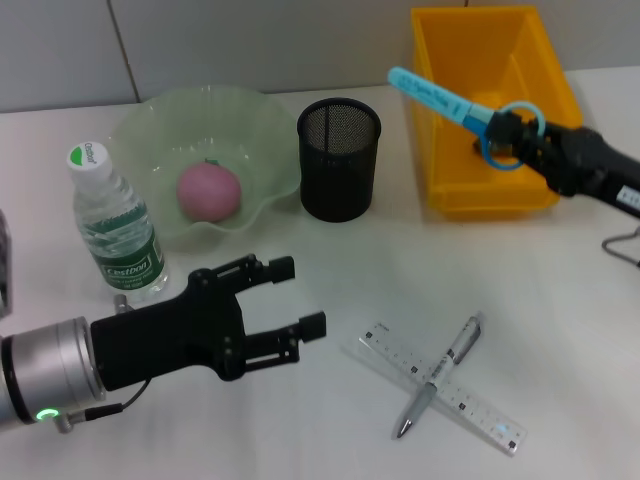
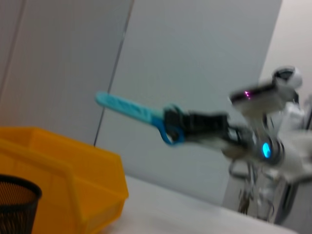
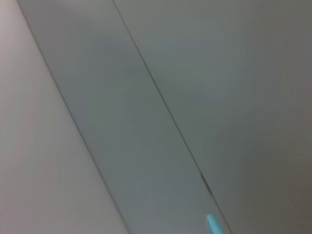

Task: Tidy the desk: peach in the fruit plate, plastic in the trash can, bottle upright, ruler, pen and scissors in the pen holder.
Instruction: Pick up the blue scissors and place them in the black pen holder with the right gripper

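Scissors (image 1: 450, 103) are the thing in work now: the right gripper (image 1: 515, 135) has its fingers clenched on the blue handle rings and holds them in the air over the yellow bin (image 1: 440, 190), with the light blue blades pointing toward the holder (image 1: 339, 158). From largest to smaller: the white desk (image 1: 560, 330) carries everything. The yellow bin stands at the far right. The green plate (image 1: 270, 120) has the peach (image 1: 209, 191) inside. The left gripper (image 1: 290, 300) hovers low at the near left, its fingers released and holding nothing. The black mesh holder stands between plate and bin. The bottle (image 1: 115, 225) stands upright near the plate. The ruler (image 1: 470, 405) lies flat near the front, and the pen (image 1: 440, 373) lies across it.
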`<state>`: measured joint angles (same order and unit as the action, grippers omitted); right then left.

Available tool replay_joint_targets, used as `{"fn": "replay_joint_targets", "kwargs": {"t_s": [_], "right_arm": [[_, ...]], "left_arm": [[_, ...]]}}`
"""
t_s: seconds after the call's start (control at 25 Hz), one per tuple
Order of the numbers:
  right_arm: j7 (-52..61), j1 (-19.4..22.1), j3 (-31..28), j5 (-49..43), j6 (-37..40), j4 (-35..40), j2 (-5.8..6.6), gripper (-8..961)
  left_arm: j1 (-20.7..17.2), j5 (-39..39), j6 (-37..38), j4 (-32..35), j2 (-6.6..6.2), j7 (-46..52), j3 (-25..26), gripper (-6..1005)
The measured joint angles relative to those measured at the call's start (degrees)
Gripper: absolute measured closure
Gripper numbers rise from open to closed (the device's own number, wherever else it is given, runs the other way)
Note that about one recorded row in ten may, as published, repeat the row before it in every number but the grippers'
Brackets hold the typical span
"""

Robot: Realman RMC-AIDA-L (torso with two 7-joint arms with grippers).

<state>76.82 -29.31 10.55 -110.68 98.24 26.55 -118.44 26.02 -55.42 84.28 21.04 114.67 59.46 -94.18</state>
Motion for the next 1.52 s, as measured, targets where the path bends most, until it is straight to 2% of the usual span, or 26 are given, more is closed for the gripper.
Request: {"fn": "replay_joint_targets", "kwargs": {"t_s": [0.12,0.24,0.48,0.6,0.64,0.68,0.8,0.84,0.88,1.04,1.28,1.52], "right_arm": [[8.8,-2.0,3.4,0.0,-0.8,6.3,0.64,865],[18.1,-4.1,8.7,0.0,-2.2,11.8,2.07,857],[36.8,-8.7,22.1,-1.6,-4.5,20.9,6.99,842],[43.8,-12.8,25.3,-6.8,-4.9,22.7,9.17,834],[47.7,-16.5,26.4,-12.7,-5.0,23.2,10.1,831],[47.7,-16.5,26.4,-12.7,-5.0,23.2,10.1,829],[51.5,-22.0,27.6,-21.6,-5.1,23.3,10.42,821],[53.3,-25.0,28.9,-26.1,-5.5,23.4,10.42,818],[53.3,-25.0,28.9,-26.1,-5.5,23.4,10.42,816],[57.7,-31.7,34.4,-34.9,-9.1,23.2,9.7,806],[59.1,-36.3,38.6,-39.6,-12.4,20.5,8.62,790],[59.5,-41.0,42.2,-42.1,-17.3,13.4,7.69,775]], "left_arm": [[0.0,-1.8,-1.2,0.9,0.01,0.0,0.1,197],[-0.1,-2.0,-1.5,1.1,-0.12,-0.4,0.2,197],[-0.3,-2.2,-1.7,1.1,-0.27,-0.8,0.7,197],[-0.4,-2.2,-2.5,1.0,-0.34,-0.9,0.7,197],[-0.4,-2.2,-2.7,1.0,-0.34,-0.9,0.7,197],[-0.5,-2.2,-2.9,1.0,-0.33,-0.9,0.7,197],[-0.5,-2.2,-3.0,1.0,-0.2,-1.3,0.8,197],[-0.5,-2.2,-3.0,1.0,-0.2,-1.3,0.8,197],[-0.5,-2.2,-3.1,1.0,-0.1,-1.5,0.8,197],[-0.5,-2.3,-3.5,0.8,0.21,-1.6,0.9,197],[-1.0,-2.3,-4.2,0.7,0.93,-2.2,1.1,197],[-2.0,-2.3,-4.4,1.0,1.2,-2.2,1.6,197]]}}
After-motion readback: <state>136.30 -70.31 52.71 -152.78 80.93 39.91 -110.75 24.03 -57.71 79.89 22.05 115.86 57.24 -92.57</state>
